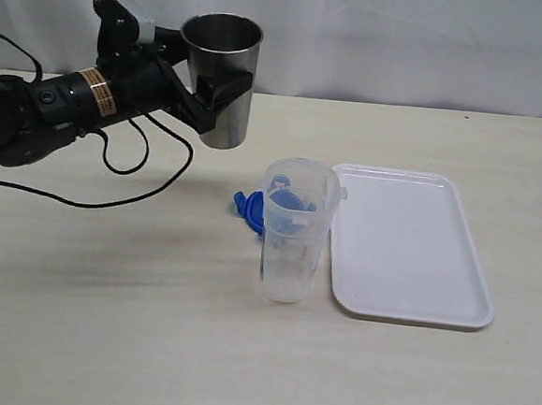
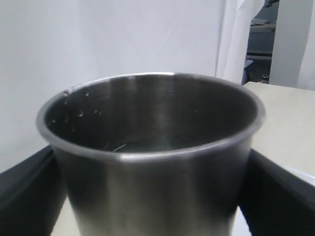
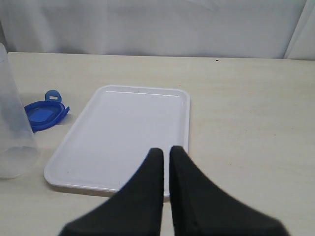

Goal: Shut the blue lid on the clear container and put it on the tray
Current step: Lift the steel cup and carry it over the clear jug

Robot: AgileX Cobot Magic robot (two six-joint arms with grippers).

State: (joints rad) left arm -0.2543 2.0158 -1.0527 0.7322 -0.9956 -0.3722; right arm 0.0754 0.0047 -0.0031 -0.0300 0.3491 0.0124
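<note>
The clear container [image 1: 291, 242] stands upright and uncovered at the table's middle, also seen at the edge of the right wrist view [image 3: 12, 132]. The blue lid [image 1: 249, 205] lies flat on the table just behind it, partly seen through its wall [image 3: 44, 112]. The white tray [image 1: 409, 241] lies right of the container with nothing on it [image 3: 123, 128]. My left gripper [image 1: 210, 78] is shut on a shiny steel cup [image 1: 220, 77], held upright above the table's back left [image 2: 147, 162]. My right gripper [image 3: 166, 152] is shut on nothing, well above the table in front of the tray; it is outside the exterior view.
A black cable [image 1: 113, 185] loops over the table under the left arm. White curtain [image 1: 406, 35] hangs along the table's far edge. Bare tabletop [image 1: 102, 321] stretches in front of the container and tray.
</note>
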